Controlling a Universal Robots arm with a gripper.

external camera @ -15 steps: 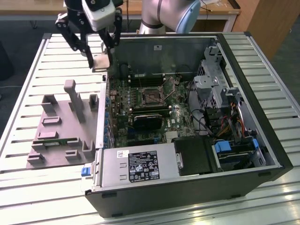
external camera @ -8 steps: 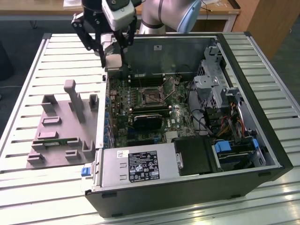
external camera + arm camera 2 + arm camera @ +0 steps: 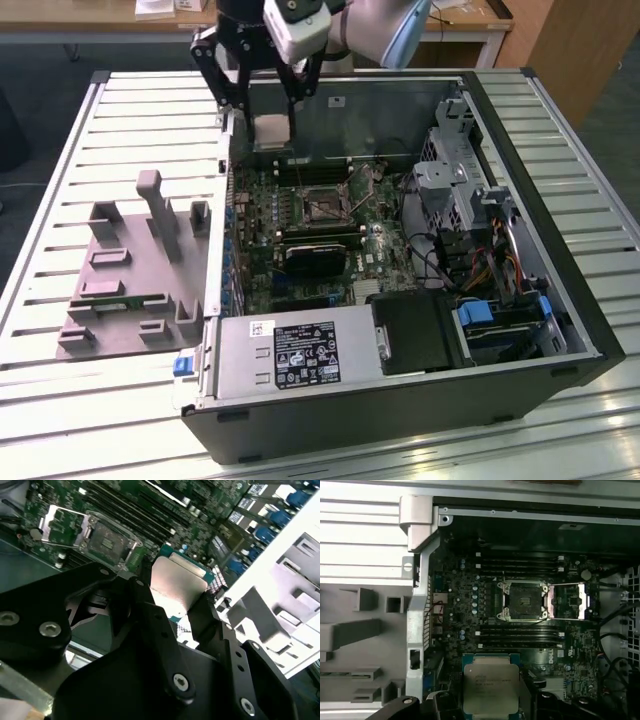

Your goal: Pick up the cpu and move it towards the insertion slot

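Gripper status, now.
Gripper: shut on the cpu, held in the air above the open computer case, short of the insertion slot.

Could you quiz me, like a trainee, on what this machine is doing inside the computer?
1. True or false: the pincer is empty.
2. What does it hold: A) a memory stick, B) the cpu, C) a cable?
3. Is the insertion slot on the motherboard open or covered?

Key: 1 false; 2 B; 3 open, with its metal frame flipped aside and the cpu held apart from it.
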